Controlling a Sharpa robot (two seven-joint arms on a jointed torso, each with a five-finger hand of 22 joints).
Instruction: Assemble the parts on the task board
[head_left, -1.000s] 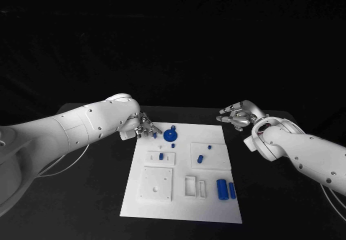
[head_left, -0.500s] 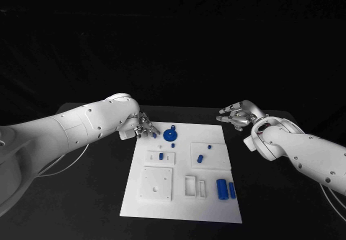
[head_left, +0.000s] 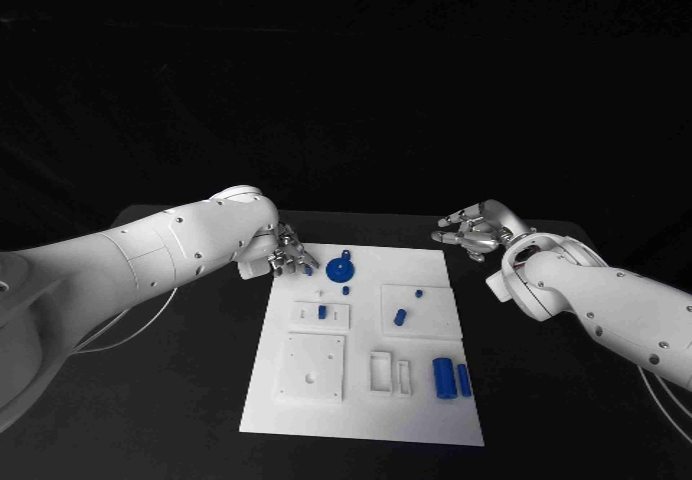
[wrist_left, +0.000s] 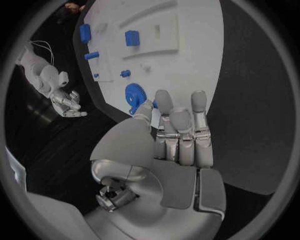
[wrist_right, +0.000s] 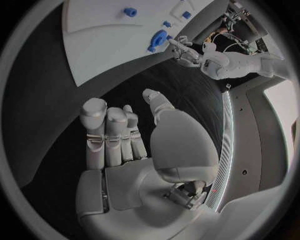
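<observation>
Left hand (head_left: 287, 256): fingers (wrist_left: 181, 135) held side by side and bent a little, thumb alongside, a small blue piece between them. Fingertips sit at the far left corner of the white board (head_left: 433, 420), just beside the round blue gear (head_left: 340, 269); whether they touch the gear, I cannot tell. Wrist view puts the gear (wrist_left: 135, 96) right in front of the fingertips.

Right hand (head_left: 473, 232): fingers (wrist_right: 107, 135) loosely curled and apart from the thumb, holding nothing. It hovers over the black table (head_left: 188, 400), off the far right corner of the board and well apart from every part.

On the board: a small blue peg (head_left: 346, 291) just near of the gear. A blue piece stands in the left raised block (head_left: 322, 313). In the right block, a small blue stub (head_left: 418, 294) and a longer blue pin (head_left: 400, 319). Nearer the robot, two blue cylinders (head_left: 451, 379) lie side by side at the right, next to a slotted white holder (head_left: 389, 373). A square white plate (head_left: 313, 368) lies at the near left.
</observation>
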